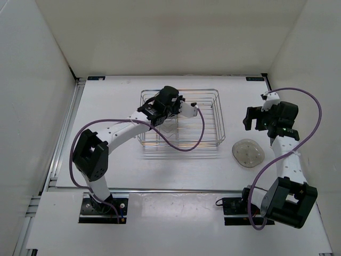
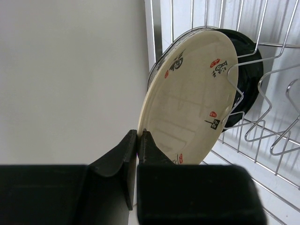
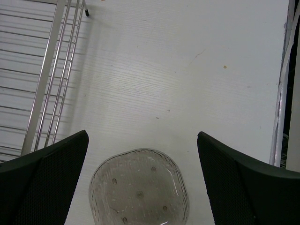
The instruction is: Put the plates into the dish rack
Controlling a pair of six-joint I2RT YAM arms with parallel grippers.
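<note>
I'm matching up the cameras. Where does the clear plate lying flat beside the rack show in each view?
Top external: the clear plate is right of centre, just right of the rack.
Left wrist: not in it.
Right wrist: at the bottom centre.
Shared landmark: the rack, which is central in the top view, fills the right side in the left wrist view, and runs along the left edge in the right wrist view.

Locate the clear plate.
Top view, right side: the clear plate lies flat on the table, between the rack and the right arm.
</note>
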